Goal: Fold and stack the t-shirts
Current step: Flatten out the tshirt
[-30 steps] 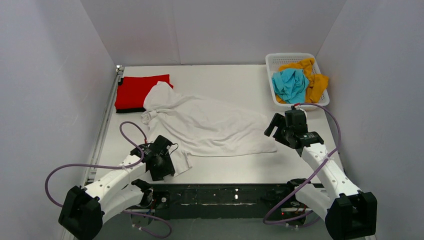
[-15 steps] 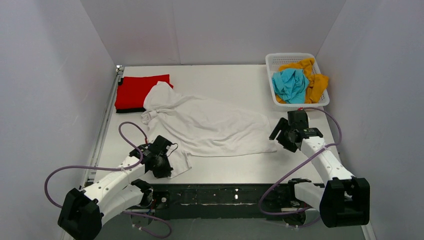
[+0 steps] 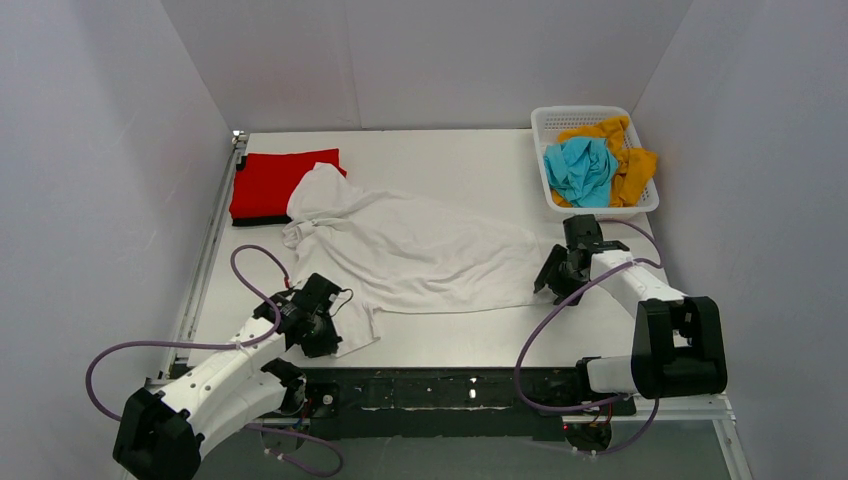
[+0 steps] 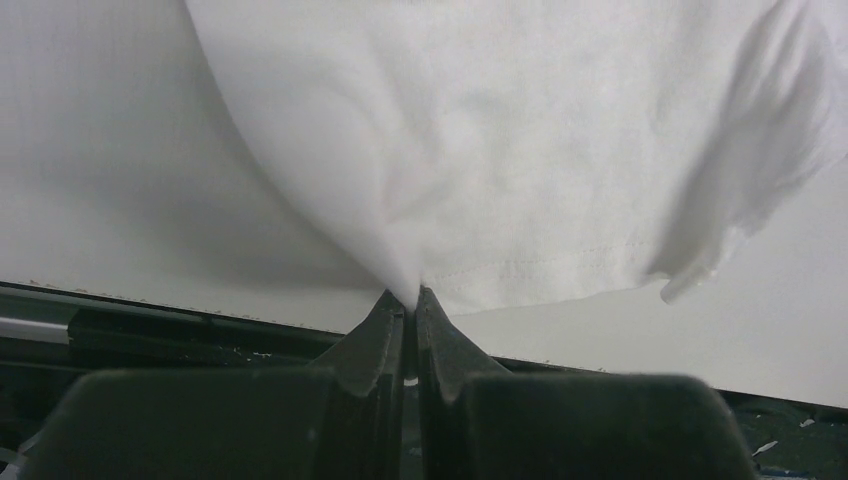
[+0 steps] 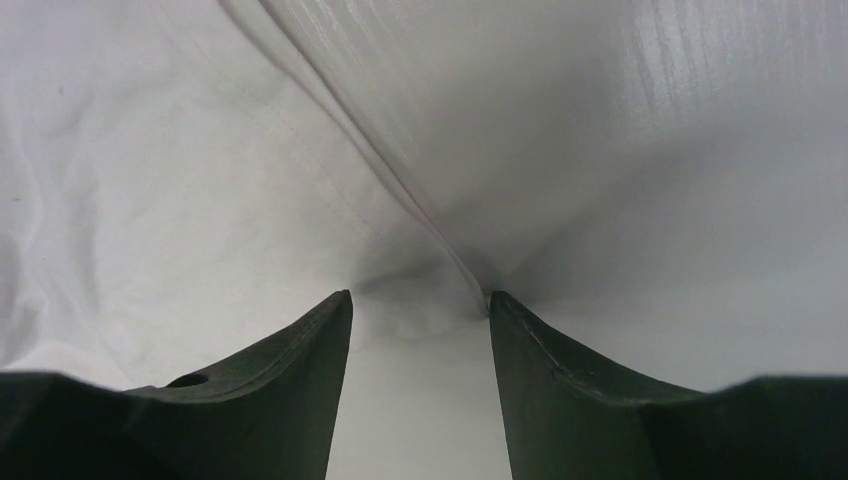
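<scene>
- The white t-shirt (image 3: 420, 255) was spread out, wrinkled and unfolded, in the middle of the tabletop (image 3: 450, 160).
- The left end effector (image 4: 410, 305) was found at the near left corner of the white t-shirt. Its jaws were clenched on a pinch of the fabric beside the hem, and the cloth was drawn up into a small peak there.
- The right end effector (image 5: 418, 300) was placed at the near right edge of the white t-shirt. Its jaws were apart, and a fold of the shirt's edge was seen between them, not clamped.
- A folded red t-shirt (image 3: 275, 180) was laid at the far left end of the white t-shirt and was partly covered by it. A black t-shirt (image 3: 262, 220) was seen as a dark strip under the red one.
- Beyond the far right end of the white t-shirt, a white basket (image 3: 560, 118) was standing, apart from it. A teal-blue t-shirt (image 3: 580, 170) and a mustard-orange t-shirt (image 3: 635, 170) were crumpled inside it.
</scene>
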`<state>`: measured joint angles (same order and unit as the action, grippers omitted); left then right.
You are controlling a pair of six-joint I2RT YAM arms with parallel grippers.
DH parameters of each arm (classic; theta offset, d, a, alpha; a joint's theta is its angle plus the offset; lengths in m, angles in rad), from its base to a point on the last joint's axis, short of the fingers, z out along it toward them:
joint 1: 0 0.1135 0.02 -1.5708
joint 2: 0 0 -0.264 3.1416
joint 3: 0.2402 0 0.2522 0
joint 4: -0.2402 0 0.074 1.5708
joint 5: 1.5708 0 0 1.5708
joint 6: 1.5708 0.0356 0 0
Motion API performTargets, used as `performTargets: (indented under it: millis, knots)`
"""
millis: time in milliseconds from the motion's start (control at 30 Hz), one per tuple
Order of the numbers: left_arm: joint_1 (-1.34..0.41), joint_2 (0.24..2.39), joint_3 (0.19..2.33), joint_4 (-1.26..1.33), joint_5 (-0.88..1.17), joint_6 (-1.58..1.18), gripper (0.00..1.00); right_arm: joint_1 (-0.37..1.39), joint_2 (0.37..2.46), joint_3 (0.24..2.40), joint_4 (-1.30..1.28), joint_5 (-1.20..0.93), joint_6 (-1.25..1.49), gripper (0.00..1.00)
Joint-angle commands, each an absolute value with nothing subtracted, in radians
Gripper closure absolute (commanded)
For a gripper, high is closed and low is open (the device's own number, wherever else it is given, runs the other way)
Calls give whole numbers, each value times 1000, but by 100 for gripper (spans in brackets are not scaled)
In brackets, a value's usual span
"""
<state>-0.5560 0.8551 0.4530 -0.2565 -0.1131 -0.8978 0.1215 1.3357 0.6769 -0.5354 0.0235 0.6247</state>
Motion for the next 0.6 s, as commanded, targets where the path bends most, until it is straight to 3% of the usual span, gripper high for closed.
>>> performTargets:
  millis: [0, 300, 400, 500, 567]
  knots:
    - [-561, 846, 443, -377, -160, -907, 100, 145, 1408, 657, -465, 18, 636, 40]
    - [-560, 841, 446, -390, -187, -907, 100, 219, 1498, 742, -530, 140, 677, 44]
    - [-560, 830, 443, -395, -196, -908, 100, 249, 1524, 771, -559, 176, 679, 51]
    - [-560, 817, 446, -397, -204, -904, 100, 266, 1534, 781, -551, 163, 672, 68]
    - [-560, 803, 456, -405, -210, -895, 100, 272, 1529, 786, -549, 158, 665, 98]
